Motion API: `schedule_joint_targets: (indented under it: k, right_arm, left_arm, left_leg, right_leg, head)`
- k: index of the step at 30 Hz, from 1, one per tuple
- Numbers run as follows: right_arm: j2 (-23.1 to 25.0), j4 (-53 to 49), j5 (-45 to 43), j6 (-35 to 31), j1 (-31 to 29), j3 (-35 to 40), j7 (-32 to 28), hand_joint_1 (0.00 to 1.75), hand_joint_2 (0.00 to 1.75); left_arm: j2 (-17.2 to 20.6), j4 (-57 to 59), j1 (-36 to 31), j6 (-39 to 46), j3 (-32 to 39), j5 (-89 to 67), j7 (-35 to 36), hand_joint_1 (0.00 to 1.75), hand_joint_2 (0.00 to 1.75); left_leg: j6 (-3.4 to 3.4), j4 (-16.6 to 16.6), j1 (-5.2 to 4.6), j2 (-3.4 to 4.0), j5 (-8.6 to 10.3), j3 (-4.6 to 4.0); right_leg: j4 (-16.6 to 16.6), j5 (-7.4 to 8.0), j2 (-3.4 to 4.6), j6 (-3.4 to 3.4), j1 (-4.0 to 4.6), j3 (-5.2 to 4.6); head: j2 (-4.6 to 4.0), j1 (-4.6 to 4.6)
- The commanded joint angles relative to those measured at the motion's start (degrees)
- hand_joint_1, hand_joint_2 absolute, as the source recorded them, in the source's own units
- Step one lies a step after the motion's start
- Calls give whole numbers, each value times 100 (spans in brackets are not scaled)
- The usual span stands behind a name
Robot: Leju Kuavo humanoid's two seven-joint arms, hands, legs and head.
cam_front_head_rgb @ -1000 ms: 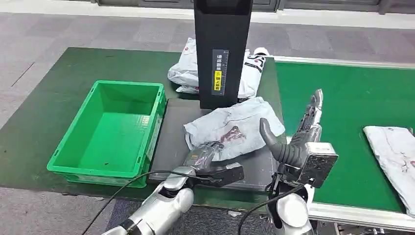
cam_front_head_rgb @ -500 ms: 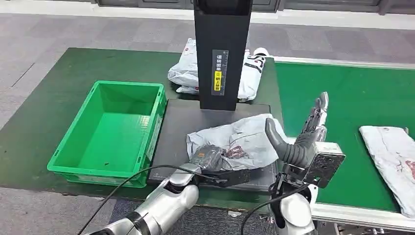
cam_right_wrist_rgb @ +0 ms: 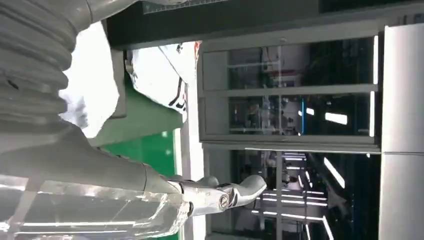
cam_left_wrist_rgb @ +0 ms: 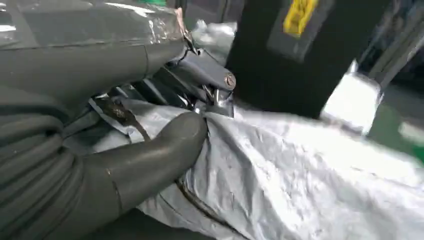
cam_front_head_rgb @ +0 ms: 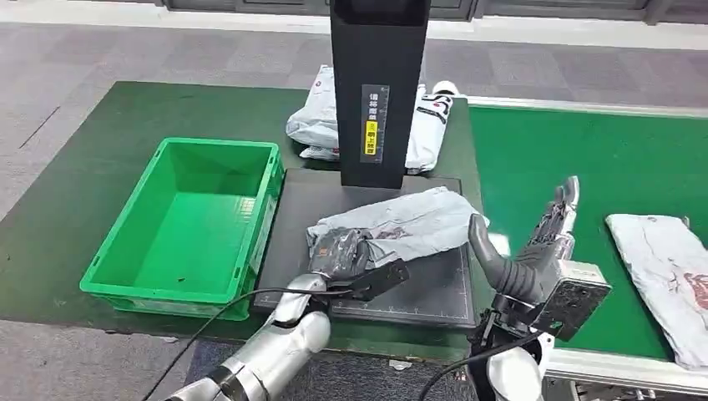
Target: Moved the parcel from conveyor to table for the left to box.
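Parcel (cam_front_head_rgb: 409,225), a crumpled grey poly mailer with a dark red mark, is being lifted by its left end off the black scale platform (cam_front_head_rgb: 417,292) on the green-covered table, its near-left corner gripped by the left hand (cam_front_head_rgb: 342,255); in the left wrist view the thick grey thumb (cam_left_wrist_rgb: 150,160) presses onto the grey film (cam_left_wrist_rgb: 310,185) while the darker fingers close over the fold from the other side, so that hand holds the parcel; the silver left arm (cam_front_head_rgb: 275,351) comes in from below with a black cable looped beside it; the right hand (cam_front_head_rgb: 538,251) stands just right of the platform's edge, over the near edge of the green conveyor belt (cam_front_head_rgb: 601,167), holding nothing, its fingers stretched upward and its thumb set wide apart toward the parcel; the right wrist view shows the same hand (cam_right_wrist_rgb: 220,197) with straight fingers and nothing between them; left of the platform sits an empty green crate (cam_front_head_rgb: 188,225), its wall touching the platform's side; on the belt to the far right lies a second grey mailer (cam_front_head_rgb: 668,276), well apart from the right hand; behind the parcel rises the black scanner column (cam_front_head_rgb: 377,92) with a yellow label; farthest back, white mailers (cam_front_head_rgb: 313,117) are heaped behind the column.
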Motion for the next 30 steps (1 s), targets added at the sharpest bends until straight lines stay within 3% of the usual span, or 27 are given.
schedule_joint_targets:
  k: [1, 17, 22, 30]
  right_arm:
    - [-49, 126, -202, -97, 70, -459, -49, 0, 175]
    - [-139, 388, -186, -81, 29, -286, -24, 0, 175]
    - [-145, 331, -179, -67, 98, -269, -4, 0, 175]
    - [-179, 352, -162, -21, 148, -179, 84, 0, 175]
  left_arm:
    - [690, -1988, 673, 835, 707, 349, -369, 175, 175]
    - [287, -2306, 1106, 835, 1816, 475, -1351, 175, 175]
    - [270, -2386, 1174, 835, 1863, 495, -1411, 175, 175]
    - [147, -2798, 1190, 835, 2592, -498, -1214, 175, 175]
  left_leg:
    - [-1, -6, 2, 16, -2, 10]
    - [0, -16, 1, 22, -1, 21]
    - [1, -14, 4, 14, -4, 21]
    - [0, -8, 1, 11, -3, 11]
  right_leg:
    - [-7, 2, 11, -3, 3, 6]
    - [-19, 3, 13, -5, 3, 17]
    - [-17, -1, 5, -5, 5, 19]
    - [-9, -2, 5, -5, 2, 8]
  head:
    - [-2, 0]
    - [-2, 0]
    - [0, 0]
    - [0, 0]
